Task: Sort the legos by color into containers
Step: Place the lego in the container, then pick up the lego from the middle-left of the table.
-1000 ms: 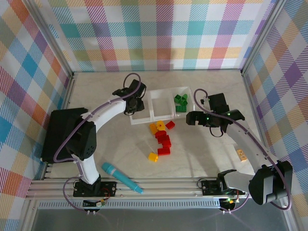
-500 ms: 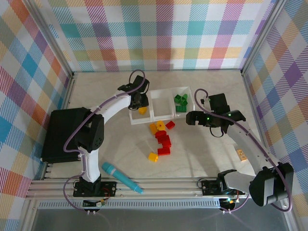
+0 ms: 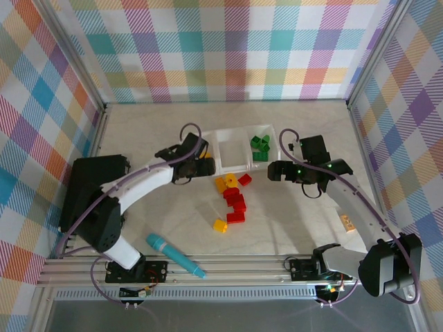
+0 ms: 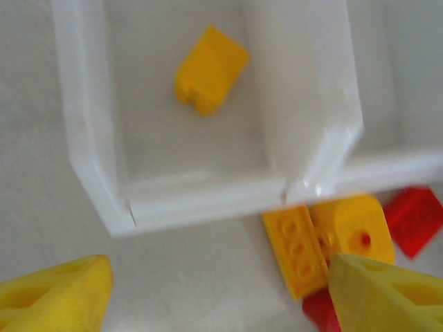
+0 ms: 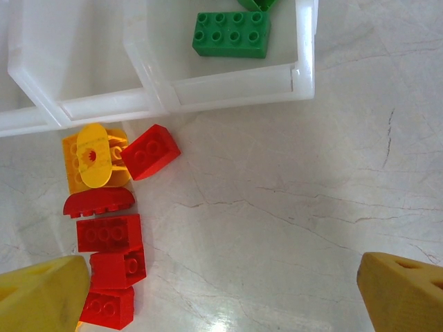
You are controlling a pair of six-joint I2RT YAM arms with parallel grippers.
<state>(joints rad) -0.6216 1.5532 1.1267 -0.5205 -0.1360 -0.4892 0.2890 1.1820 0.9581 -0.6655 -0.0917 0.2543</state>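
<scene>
While hovering above the table (image 3: 297, 221) with left gripper (image 4: 218, 280) and right gripper (image 5: 221, 294) both spread, gripping nothing.
Showing one yellow lego (image 4: 211, 69) lying in the left compartment of the tray (image 4: 83, 138), green legos (image 3: 260, 146) sitting in the right compartment, red and yellow legos (image 3: 235, 200) clustering just near of it.

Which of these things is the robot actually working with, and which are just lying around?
Belongs to the job: red legos, yellow legos, green legos, clear three-compartment tray.

Just lying about: teal pen-like object, large black box, small tan block.
</scene>
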